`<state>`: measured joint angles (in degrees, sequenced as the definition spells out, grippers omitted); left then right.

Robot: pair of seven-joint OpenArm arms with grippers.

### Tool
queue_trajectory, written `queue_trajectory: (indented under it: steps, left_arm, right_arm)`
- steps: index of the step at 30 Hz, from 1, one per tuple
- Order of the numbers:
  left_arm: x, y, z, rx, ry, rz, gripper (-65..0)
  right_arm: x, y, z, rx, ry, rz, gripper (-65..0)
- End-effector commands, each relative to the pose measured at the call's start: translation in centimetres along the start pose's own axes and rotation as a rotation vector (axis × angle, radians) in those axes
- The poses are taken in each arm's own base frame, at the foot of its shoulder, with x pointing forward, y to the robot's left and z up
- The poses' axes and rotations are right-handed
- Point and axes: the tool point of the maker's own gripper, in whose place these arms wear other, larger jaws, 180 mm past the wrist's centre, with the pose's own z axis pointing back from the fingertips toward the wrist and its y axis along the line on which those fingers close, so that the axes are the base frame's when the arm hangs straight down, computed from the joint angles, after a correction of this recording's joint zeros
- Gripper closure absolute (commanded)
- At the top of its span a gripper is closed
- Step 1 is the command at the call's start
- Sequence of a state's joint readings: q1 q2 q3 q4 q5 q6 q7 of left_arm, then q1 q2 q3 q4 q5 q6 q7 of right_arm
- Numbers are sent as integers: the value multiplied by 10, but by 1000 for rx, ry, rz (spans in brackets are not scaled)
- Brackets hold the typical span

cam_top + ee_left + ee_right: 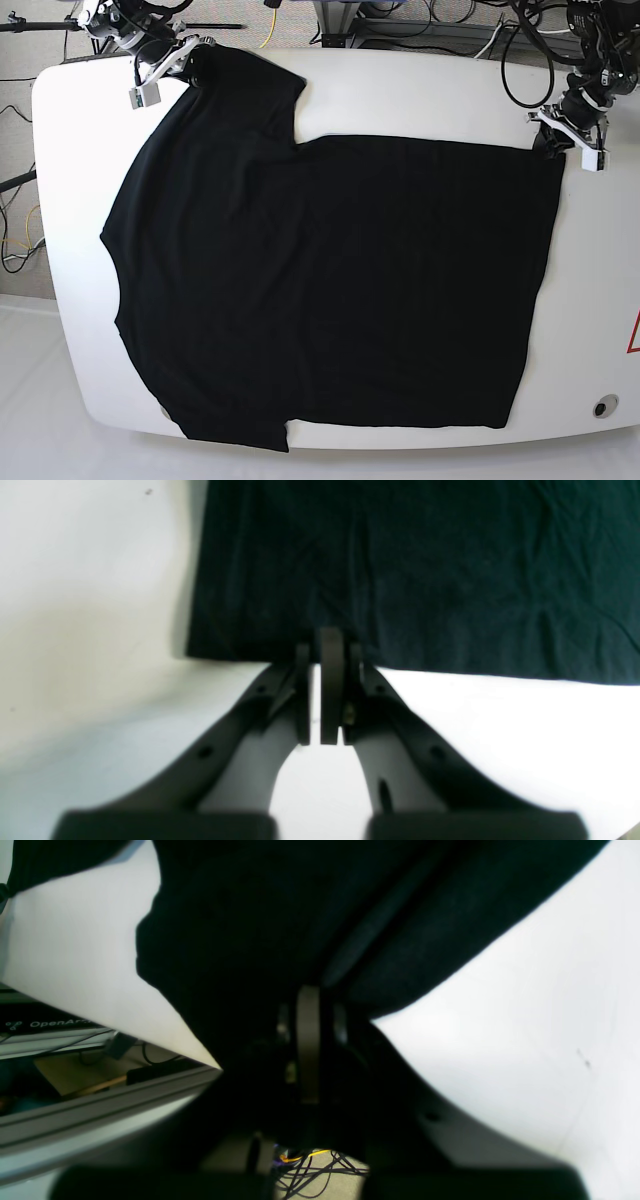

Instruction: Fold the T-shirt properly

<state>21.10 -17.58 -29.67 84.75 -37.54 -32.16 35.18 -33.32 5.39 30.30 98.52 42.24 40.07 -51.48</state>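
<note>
The black T-shirt (330, 280) lies spread flat on the white table (60, 200), sleeves to the left and hem to the right. My left gripper (550, 142) sits at the hem's far right corner. In the left wrist view its fingers (302, 680) are pressed together, and the left gripper (330, 640) pinches the edge of the T-shirt (425, 580), with creases running up from the tips. My right gripper (188, 58) is at the far left sleeve. In the right wrist view the T-shirt (250, 915) bunches around the shut right gripper (308, 1000).
Cables (420, 20) run behind the table's far edge. A round fitting (600, 407) and a red mark (634, 335) sit near the table's right side. Under the right wrist the table edge drops to an aluminium rail (100, 1110) and floor cables (310, 1175).
</note>
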Motion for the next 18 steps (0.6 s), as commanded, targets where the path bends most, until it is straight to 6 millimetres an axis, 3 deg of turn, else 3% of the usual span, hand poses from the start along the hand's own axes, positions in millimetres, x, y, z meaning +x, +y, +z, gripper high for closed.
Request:
queue_trajectory:
  steps: [1,10,16,18]
  left_arm:
    - [17,0,5,-6,-45,-16,-75]
    - [23,5,8,15,-54,-12,-213]
    - [26,10,9,36,-57,-3,-377]
    - [17,11,8,38,-31,4,-496]
  right_arm:
    - [0,-2,3,-9,8,11,0]
    - [-3,-1,2,-6,12,3,0]
    - [-5,-1,2,-6,16,0,0]
    - [-4,-3,2,-13,15,6,0]
